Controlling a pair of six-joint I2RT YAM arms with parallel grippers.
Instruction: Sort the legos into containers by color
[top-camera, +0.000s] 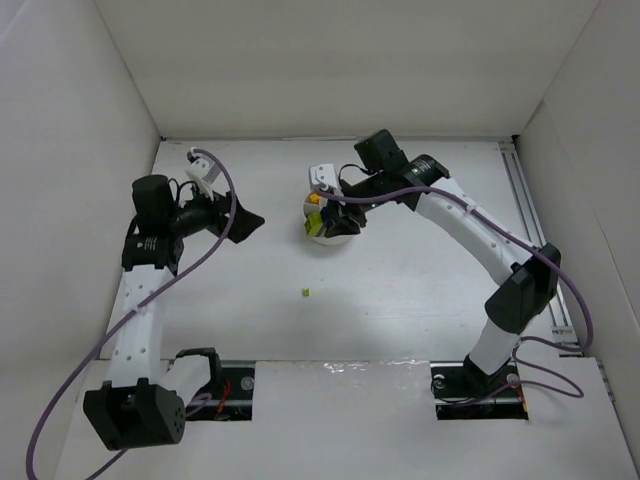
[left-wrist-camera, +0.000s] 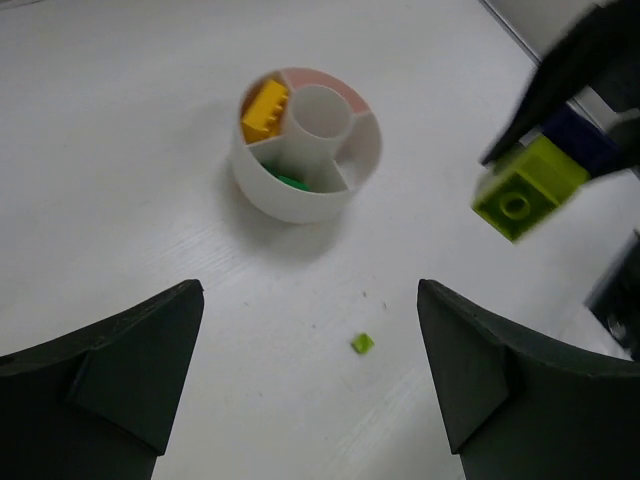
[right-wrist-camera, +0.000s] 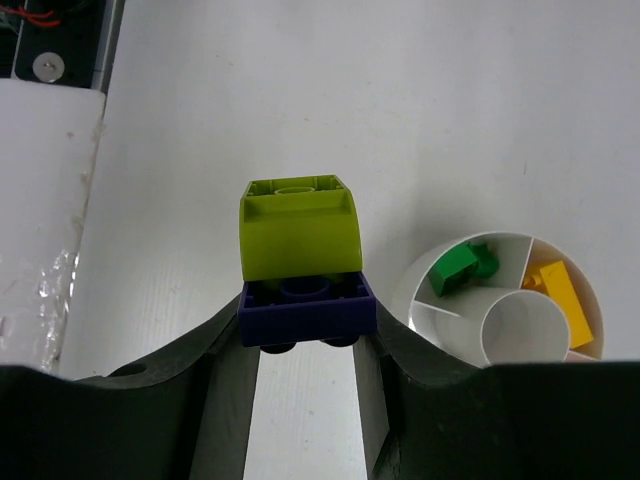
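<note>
My right gripper (right-wrist-camera: 305, 335) is shut on a purple brick (right-wrist-camera: 306, 310) with a lime-green brick (right-wrist-camera: 298, 235) joined to its far side. It holds this clump above the table, just beside the round white divided dish (right-wrist-camera: 420, 280). One wedge of the dish holds two dark green bricks (right-wrist-camera: 458, 268), another a yellow brick (right-wrist-camera: 560, 295). The left wrist view shows the dish (left-wrist-camera: 300, 205), the held clump (left-wrist-camera: 528, 185) and a tiny lime bit (left-wrist-camera: 362, 343) lying on the table. My left gripper (left-wrist-camera: 310, 292) is open and empty, well left of the dish (top-camera: 325, 240).
The tiny lime bit (top-camera: 305, 292) lies on the table in front of the dish. White walls close in the left, back and right sides. A metal rail (top-camera: 530, 210) runs along the right edge of the table.
</note>
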